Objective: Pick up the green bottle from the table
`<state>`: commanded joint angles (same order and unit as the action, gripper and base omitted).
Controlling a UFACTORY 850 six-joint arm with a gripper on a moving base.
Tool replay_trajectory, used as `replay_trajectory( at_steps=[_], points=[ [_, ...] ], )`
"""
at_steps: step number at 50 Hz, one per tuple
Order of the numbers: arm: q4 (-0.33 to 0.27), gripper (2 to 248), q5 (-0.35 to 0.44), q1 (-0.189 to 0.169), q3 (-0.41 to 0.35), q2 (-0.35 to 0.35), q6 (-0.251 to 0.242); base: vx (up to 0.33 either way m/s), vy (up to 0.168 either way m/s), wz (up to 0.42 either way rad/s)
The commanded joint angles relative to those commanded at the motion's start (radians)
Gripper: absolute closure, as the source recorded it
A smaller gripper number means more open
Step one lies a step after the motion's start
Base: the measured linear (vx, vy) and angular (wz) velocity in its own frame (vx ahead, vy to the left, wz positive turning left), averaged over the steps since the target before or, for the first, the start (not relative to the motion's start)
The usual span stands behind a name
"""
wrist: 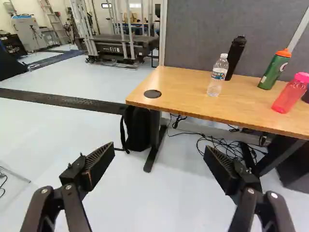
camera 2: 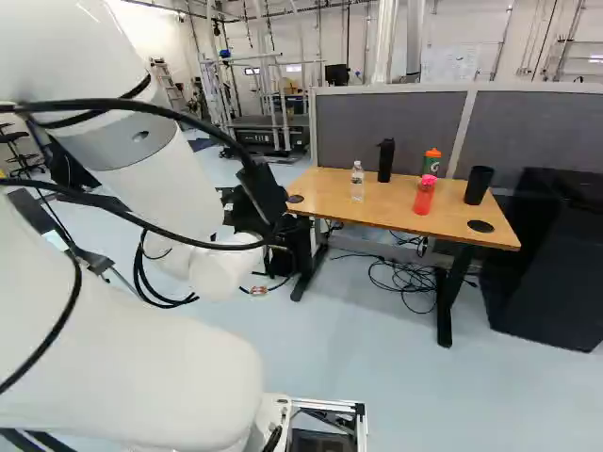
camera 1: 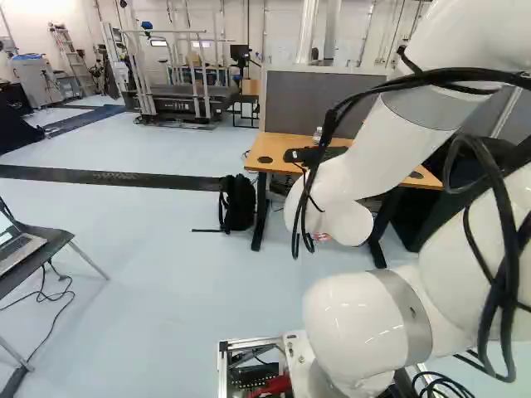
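Okay, so the hand is spread wide, green bottle on the counter around one o'clock, labelled clear bottle nearer twelve.

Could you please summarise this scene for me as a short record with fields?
target: green bottle with an orange cap
target position: standing on the wooden table, just behind the pink bottle in the right base view
other items on table: clear bottle, black bottle, black cup
hand: the hand is open, nothing between its fingers
floor by table: black backpack, loose cables
task status: green bottle not yet grasped
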<state>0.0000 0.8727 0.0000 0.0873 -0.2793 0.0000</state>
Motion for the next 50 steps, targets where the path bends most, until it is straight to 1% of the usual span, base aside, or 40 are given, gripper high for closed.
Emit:
replay_trajectory(
  at_steps=[8, 14, 34, 50],
  points=[
    [0.000, 3, 0.000, 0.000, 0.000, 0.000, 0.000, 0.128, -0.006, -0.030],
    [0.000, 3, 0.000, 0.000, 0.000, 0.000, 0.000, 0.133, -0.036, -0.175],
    [0.000, 3, 0.000, 0.000, 0.000, 0.000, 0.000, 0.164, -0.054, -0.268],
    [0.000, 3, 0.000, 0.000, 0.000, 0.000, 0.000, 0.183, -0.060, -0.317]
  ],
)
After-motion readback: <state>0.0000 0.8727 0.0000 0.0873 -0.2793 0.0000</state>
